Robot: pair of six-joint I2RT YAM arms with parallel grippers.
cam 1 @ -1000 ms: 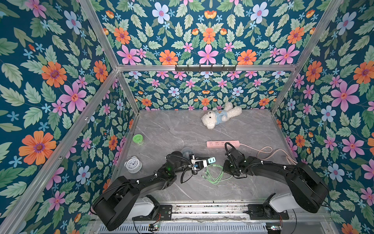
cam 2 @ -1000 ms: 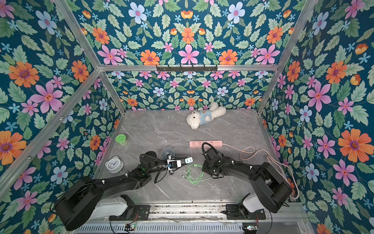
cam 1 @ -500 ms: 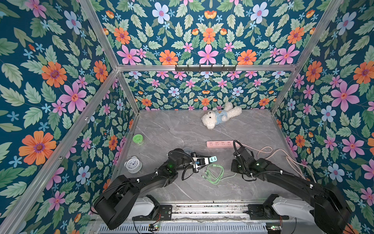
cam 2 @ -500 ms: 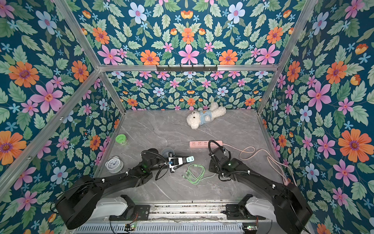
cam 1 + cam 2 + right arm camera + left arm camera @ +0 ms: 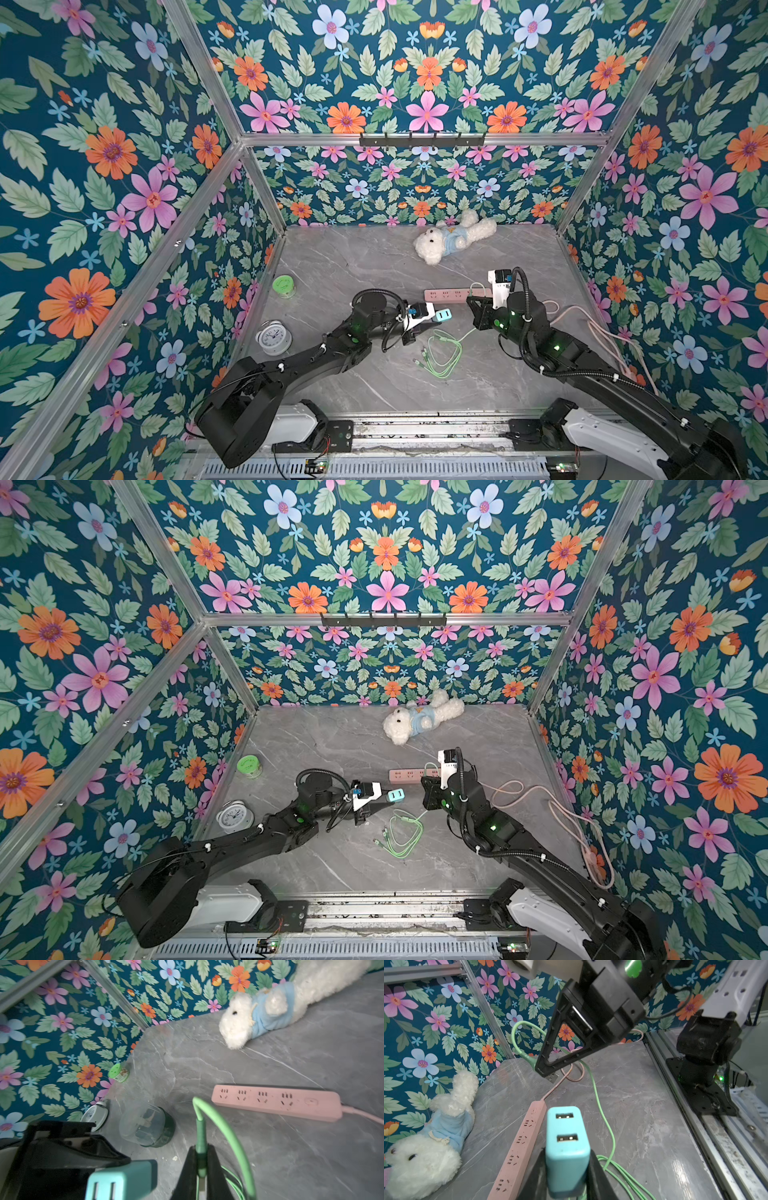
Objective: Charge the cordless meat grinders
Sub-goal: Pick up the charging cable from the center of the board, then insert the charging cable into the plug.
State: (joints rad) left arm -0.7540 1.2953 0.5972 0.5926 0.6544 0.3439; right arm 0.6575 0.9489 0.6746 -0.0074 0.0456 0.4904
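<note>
Arms raised, converging; left jaws clamp charger, right jaws cable.

Both top views look steeply down from high over the near edge, almost identically, at the whole grey tabletop, floral walls filling the upper frame, while both wrist views sit low and close, roughly facing each other, sharing the pink power strip, plush toy, teal charger and green cable.
</note>
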